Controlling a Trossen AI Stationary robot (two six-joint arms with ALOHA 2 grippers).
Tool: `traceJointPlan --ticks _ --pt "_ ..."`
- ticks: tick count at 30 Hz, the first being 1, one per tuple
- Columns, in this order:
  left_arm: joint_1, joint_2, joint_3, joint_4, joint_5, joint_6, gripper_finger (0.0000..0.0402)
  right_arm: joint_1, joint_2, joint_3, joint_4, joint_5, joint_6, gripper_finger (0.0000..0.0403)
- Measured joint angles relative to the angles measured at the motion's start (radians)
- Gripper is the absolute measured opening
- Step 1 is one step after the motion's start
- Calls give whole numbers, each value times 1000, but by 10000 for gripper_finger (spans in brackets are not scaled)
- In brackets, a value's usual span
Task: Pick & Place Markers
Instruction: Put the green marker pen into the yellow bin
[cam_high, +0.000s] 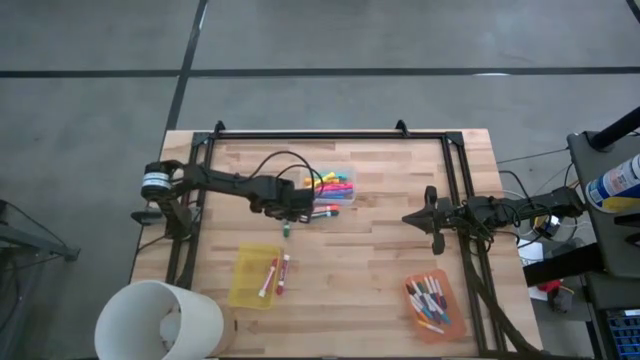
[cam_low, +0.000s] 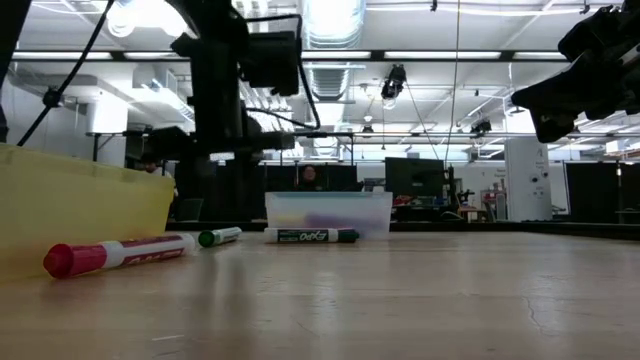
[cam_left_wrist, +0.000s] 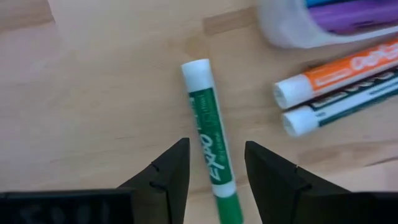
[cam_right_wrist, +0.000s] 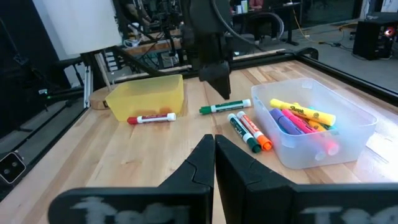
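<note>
Wooden tabletop with the left gripper open astride a loose green marker just beside the clear bin: descend squarely and pinch mid-barrel; right gripper, closed and empty, waits far right.

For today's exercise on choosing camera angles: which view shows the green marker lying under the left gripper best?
The left wrist view: the green marker fills the frame between the left gripper's open fingers, label readable. The high view shows only a green speck; the low view shows it lying flat, far off; the right wrist view shows it whole but small.
</note>
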Motion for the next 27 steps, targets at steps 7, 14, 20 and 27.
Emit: traceJointPlan --ticks 7,14,20,27 --pt "0 0 -85 130 4 -3 151 0 0 0 0 0 0 9" --pt "1 0 -156 225 6 1 151 0 0 0 0 0 0 9" --pt "1 0 -171 227 6 10 143 0 0 0 0 0 0 9" --pt "2 0 -172 224 11 38 63 0 0 0 0 0 0 9"
